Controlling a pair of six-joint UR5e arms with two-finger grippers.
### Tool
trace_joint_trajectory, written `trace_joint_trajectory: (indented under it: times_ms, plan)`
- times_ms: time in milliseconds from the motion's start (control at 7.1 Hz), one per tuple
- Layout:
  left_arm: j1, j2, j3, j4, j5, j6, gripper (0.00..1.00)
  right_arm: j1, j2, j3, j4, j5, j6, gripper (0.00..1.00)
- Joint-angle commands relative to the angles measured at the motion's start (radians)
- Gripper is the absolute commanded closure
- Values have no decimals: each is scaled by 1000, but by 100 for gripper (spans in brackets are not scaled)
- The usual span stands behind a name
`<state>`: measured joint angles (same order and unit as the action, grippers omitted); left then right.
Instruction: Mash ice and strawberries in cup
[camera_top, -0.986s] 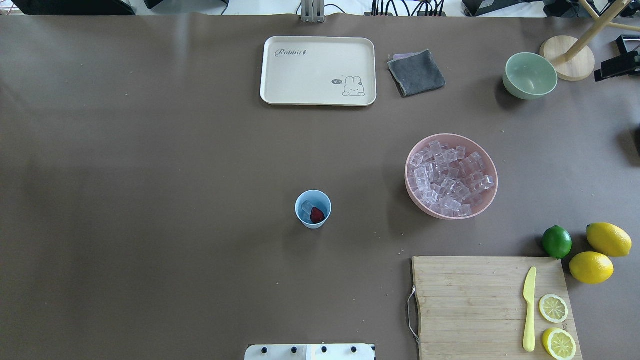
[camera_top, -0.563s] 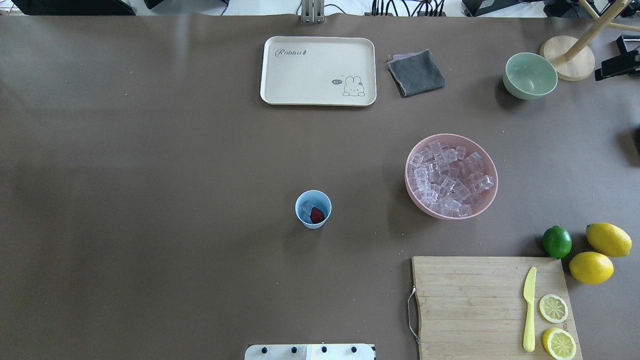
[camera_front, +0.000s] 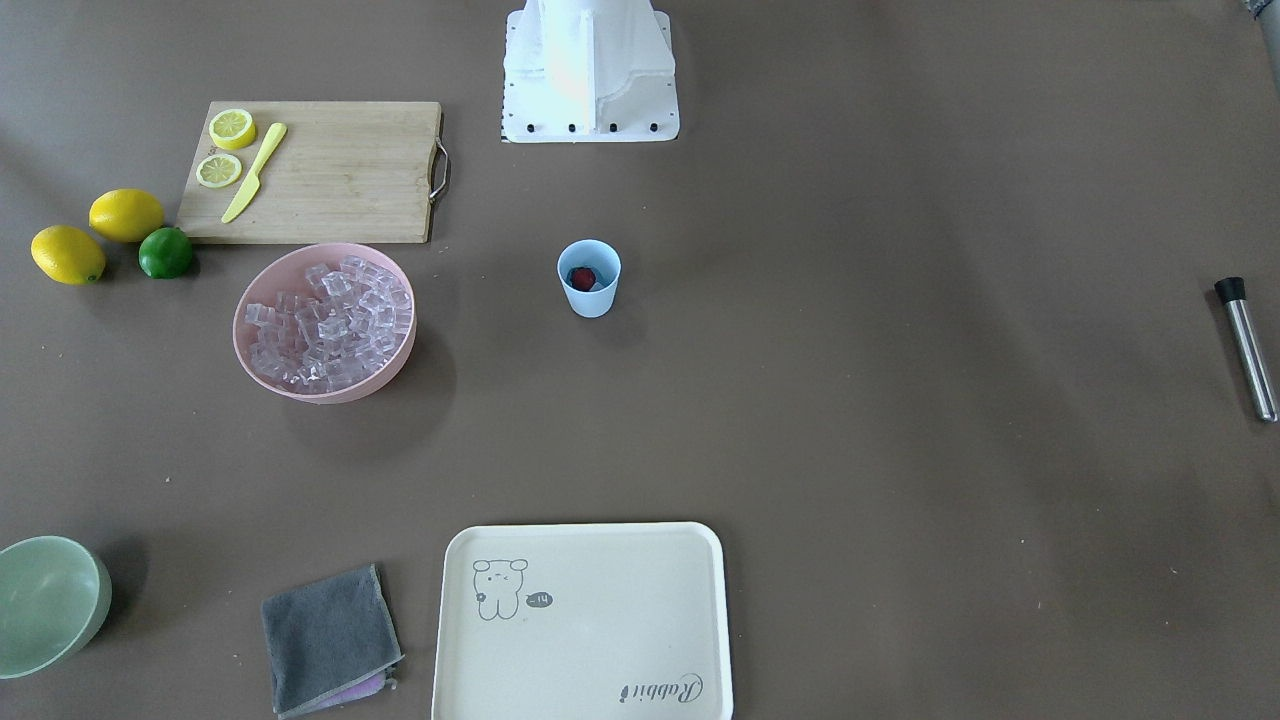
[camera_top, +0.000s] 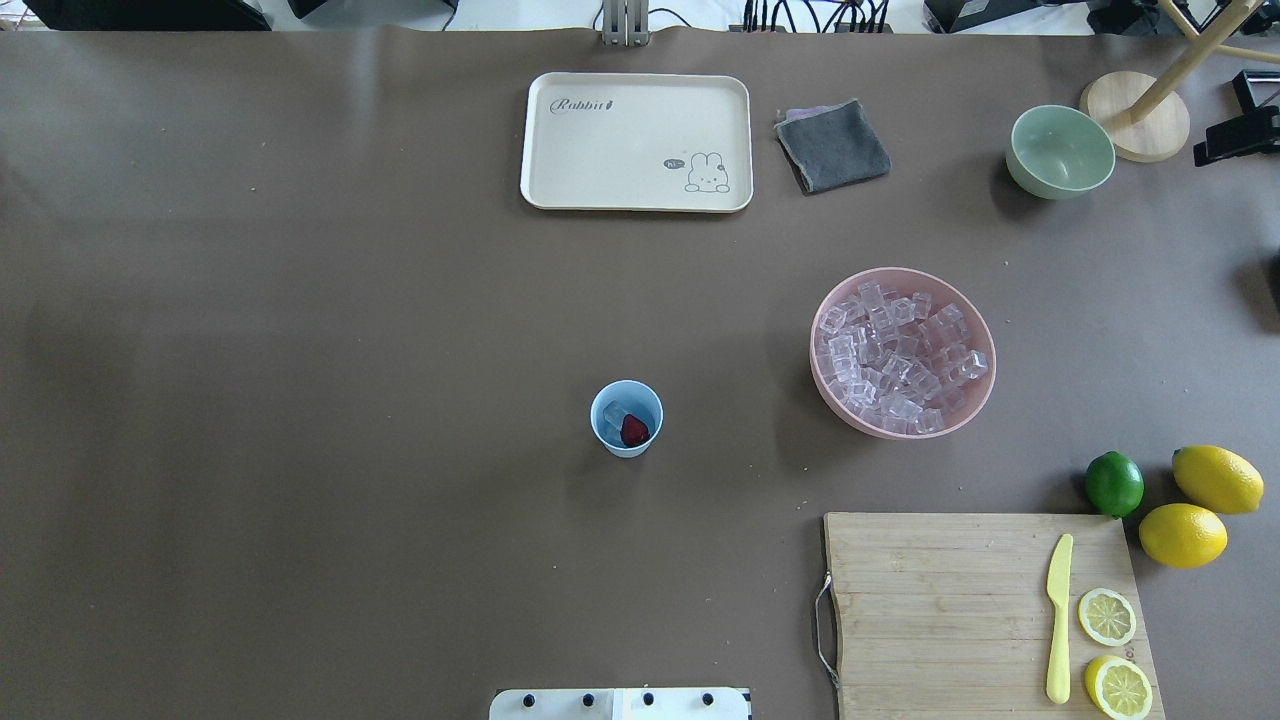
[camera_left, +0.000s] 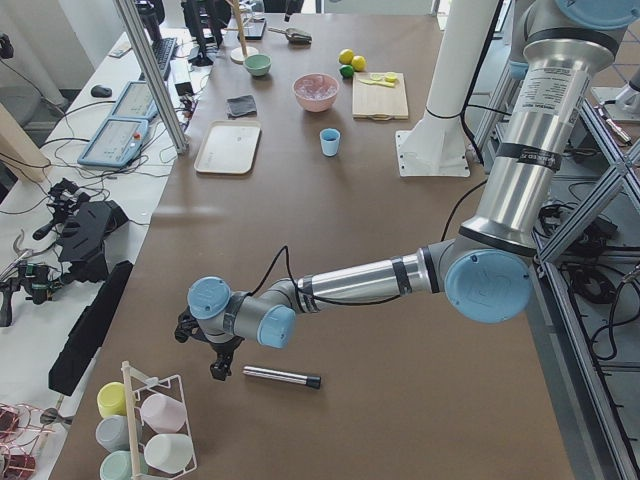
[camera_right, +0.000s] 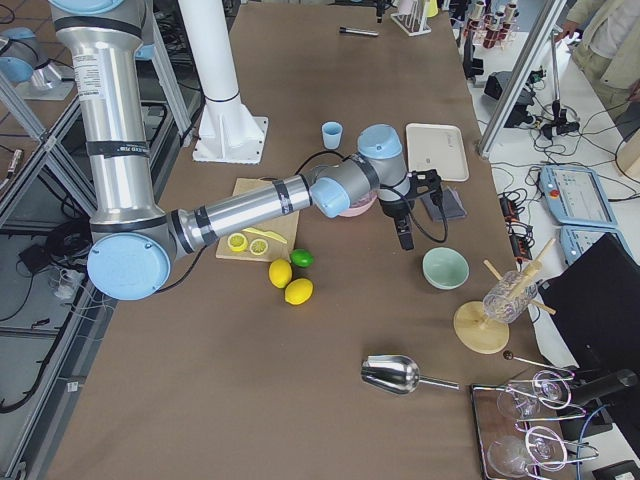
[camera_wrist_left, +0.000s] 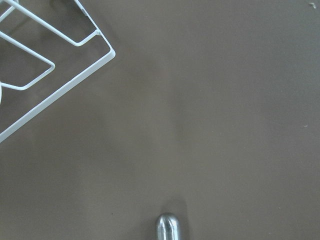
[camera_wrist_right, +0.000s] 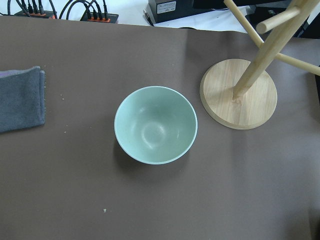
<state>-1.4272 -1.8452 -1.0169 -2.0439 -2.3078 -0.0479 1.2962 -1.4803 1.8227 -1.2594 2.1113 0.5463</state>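
The cup (camera_top: 626, 418) stands upright near the middle of the table (camera_top: 300, 400), a little toward the robot's edge, with 1 strawberry (camera_top: 634, 430) and what looks like 1 piece of ice (camera_top: 612, 410) already inside. It has open table on every side, which likely leaves either arm room to come down over it. Nothing in it looks crushed, so the mashing seems not yet begun.

The likely tool, a metal rod (camera_front: 1248, 347) with a black tip, lies flat at the table's left end. The left end effector (camera_left: 218, 372) hangs just beside it, apparently set to pick it up; its fingers are wide apart. The left wrist camera catches only the rod's rounded end and a wire rack (camera_wrist_left: 105, 42).

The right end effector (camera_right: 405, 238) hovers near the green bowl (camera_wrist_right: 156, 125) by the far right corner, its fingers equally wide apart.

A matte brown sheet covers the table. Desks, keyboards and cables crowd the far edge.
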Motion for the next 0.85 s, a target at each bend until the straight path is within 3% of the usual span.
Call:
trace_joint_trajectory:
  times_ms: [0,704]
  plan:
    - [16,-16,27,31,-1,6,4,0,6,0,0,-8,0,0]
    - [65,-5,83,31,5,23,8,-3,9,1,2,-31,0,0]
